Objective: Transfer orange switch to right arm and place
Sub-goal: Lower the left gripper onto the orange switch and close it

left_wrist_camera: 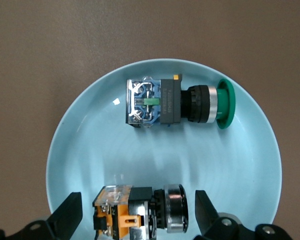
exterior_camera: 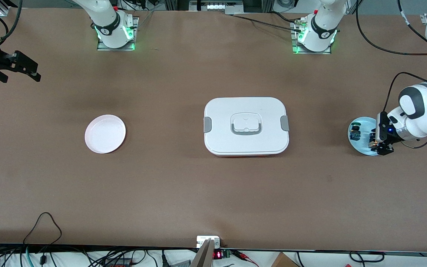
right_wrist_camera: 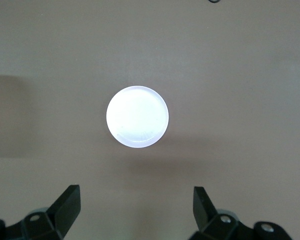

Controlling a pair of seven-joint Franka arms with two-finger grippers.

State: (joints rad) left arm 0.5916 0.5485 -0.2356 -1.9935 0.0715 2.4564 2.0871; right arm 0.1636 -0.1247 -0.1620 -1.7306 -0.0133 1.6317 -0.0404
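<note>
Wide bare desk [exterior_camera: 169, 178] between white plate [exterior_camera: 105, 134] and lidded box [exterior_camera: 246, 126]. On blue plate [left_wrist_camera: 90, 145], green switch [left_wrist_camera: 175, 102] apart from orange switch [left_wrist_camera: 135, 210], seemingly leaving clearance for fingers [left_wrist_camera: 67, 215].

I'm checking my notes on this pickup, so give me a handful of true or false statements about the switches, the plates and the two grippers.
1. The orange switch lies on the light blue plate. True.
2. The left gripper has lifted the orange switch off the plate. False: its fingers straddle the switch, which lies on the plate.
3. The green switch shares that plate. True.
4. The white plate holds a switch. False: nothing lies on it.
5. The right gripper is shut. False: it is open, waiting at the right arm's end of the table.
</note>
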